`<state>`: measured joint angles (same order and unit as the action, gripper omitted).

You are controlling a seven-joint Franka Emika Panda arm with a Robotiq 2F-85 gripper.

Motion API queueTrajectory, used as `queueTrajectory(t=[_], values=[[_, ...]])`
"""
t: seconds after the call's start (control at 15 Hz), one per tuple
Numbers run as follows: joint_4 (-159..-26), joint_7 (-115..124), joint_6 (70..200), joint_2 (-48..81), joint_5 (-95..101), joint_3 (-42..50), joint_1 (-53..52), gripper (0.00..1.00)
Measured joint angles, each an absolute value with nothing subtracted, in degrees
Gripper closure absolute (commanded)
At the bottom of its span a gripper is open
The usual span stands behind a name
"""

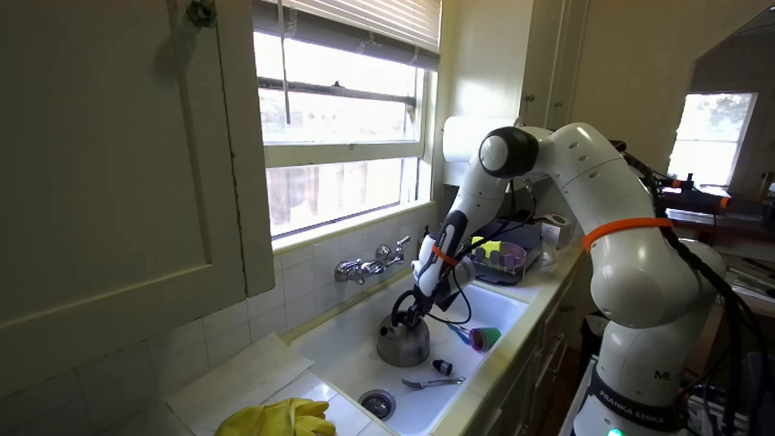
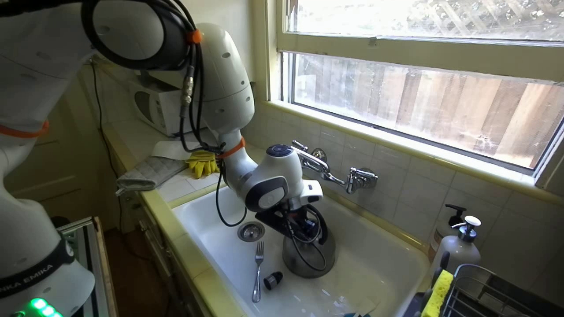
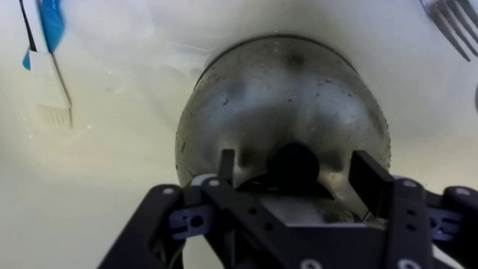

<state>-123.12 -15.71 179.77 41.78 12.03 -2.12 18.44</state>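
The gripper [image 3: 291, 160] is wide: its fingers [image 3: 368, 179] stand well apart over the kettle [image 3: 276, 97], to either side of a black round part [image 3: 294, 164] at its top, with a gap visible on each side. Contact between fingers and metal cannot be determined. The kettle stands upright in the sink [image 1: 339, 357], its shell spotted with dark marks; its curved black handle [image 1: 396, 306] is just beside the gripper in an exterior view.

Near the kettle, a small dark bottle [image 1: 442, 366] lies on its side, with a fork [image 1: 433, 383] just beside it. In the wrist view a white brush [image 3: 50, 82] lies across a blue item [image 3: 52, 22], nature unclear. A green and purple cup [image 1: 484, 339] lies tipped at the sink's side. The drain [image 1: 376, 404] is toward the end with the yellow gloves [image 1: 284, 418].

On the counter [image 2: 178, 187] at that end: the gloves, a white sheet [image 1: 242, 378] and a grey quilted pad [image 2: 152, 172]. At the opposite end: a rack [image 2: 506, 288], a yellow sponge [image 2: 438, 294] and two pump bottles [image 2: 460, 251]. The faucet [image 1: 372, 264] is fixed to the tiled wall [image 2: 387, 189].

Farther off, a microwave [image 2: 161, 108] rests beyond the gloves. Above the faucet is a window [image 1: 342, 194]; a wooden fence [image 2: 410, 94] shows through it.
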Motion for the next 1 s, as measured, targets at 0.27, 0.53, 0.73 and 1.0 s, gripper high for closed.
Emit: queueTrajectory(t=[0.27,0.53,0.73,1.0], values=[[-123.00,-15.71,179.28,41.80,12.01,-2.04,18.35,0.00],[-123.50,-15.71,176.93,41.56,12.01,-0.62,17.18,0.00],[-124.23,-15.76,177.01,41.21,12.01,0.13,16.66,0.26],[-126.37,-15.76,180.08,39.57,12.04,0.96,16.07,0.56]])
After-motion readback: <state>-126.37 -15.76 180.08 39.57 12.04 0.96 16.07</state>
